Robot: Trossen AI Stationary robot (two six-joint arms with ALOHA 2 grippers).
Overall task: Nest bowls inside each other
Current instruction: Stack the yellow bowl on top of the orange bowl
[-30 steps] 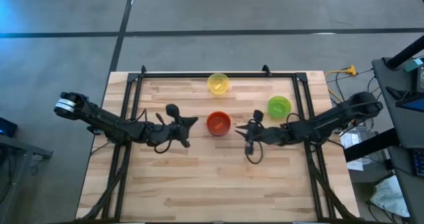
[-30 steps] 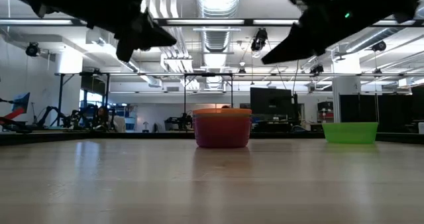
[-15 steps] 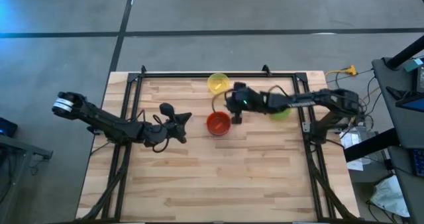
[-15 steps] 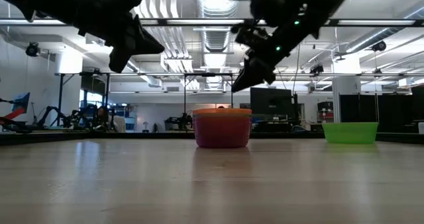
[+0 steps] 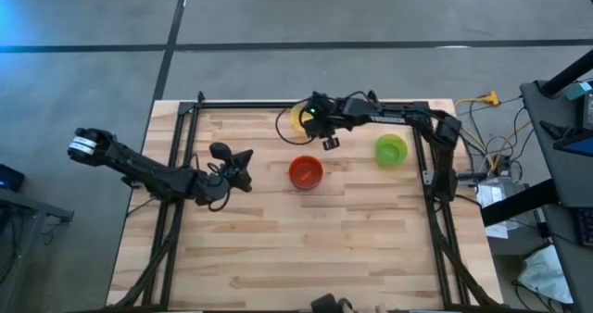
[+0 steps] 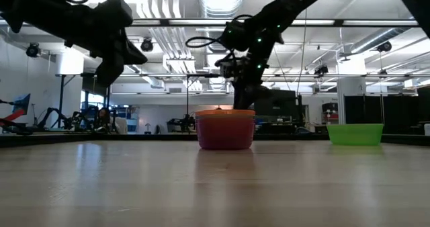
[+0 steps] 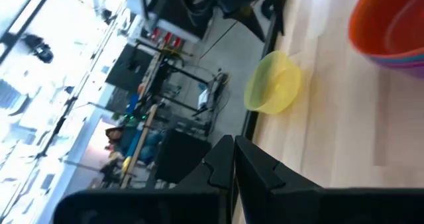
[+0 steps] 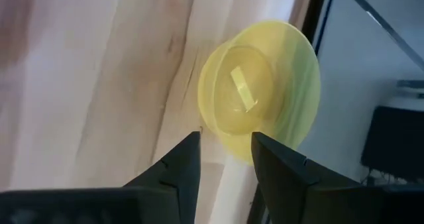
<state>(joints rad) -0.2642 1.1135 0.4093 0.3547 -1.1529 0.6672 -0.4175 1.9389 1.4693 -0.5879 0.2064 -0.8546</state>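
The yellow bowl (image 5: 296, 120) (image 8: 262, 85) sits on its base near the table's far edge. My right gripper (image 5: 311, 116) (image 8: 225, 148) hovers over it, open, a finger on each side of its near rim and touching nothing. An orange bowl (image 5: 306, 171) (image 6: 225, 113) tops a stack at mid-table, with a pink wall (image 6: 225, 134) and a purple rim (image 7: 405, 61) below it. The green bowl (image 5: 390, 149) (image 6: 355, 133) stands alone to the right. A teal-blue bowl's rim shows just under the orange bowl. My left gripper (image 5: 237, 157) (image 7: 233, 156) waits shut, raised, left of the stack.
A black metal frame (image 5: 278, 105) runs along the table's far edge, just behind the yellow bowl, and down both sides. Bare wood (image 5: 306, 248) fills the near half of the table. A cable loop (image 5: 283, 123) hangs from the right arm, left of the yellow bowl.
My right gripper has swung from the right of the stack up and toward the far edge, and now hangs over the yellow bowl with the arm stretched along the far side. My left gripper has drawn back a little toward the table's left. The bowls have kept still.
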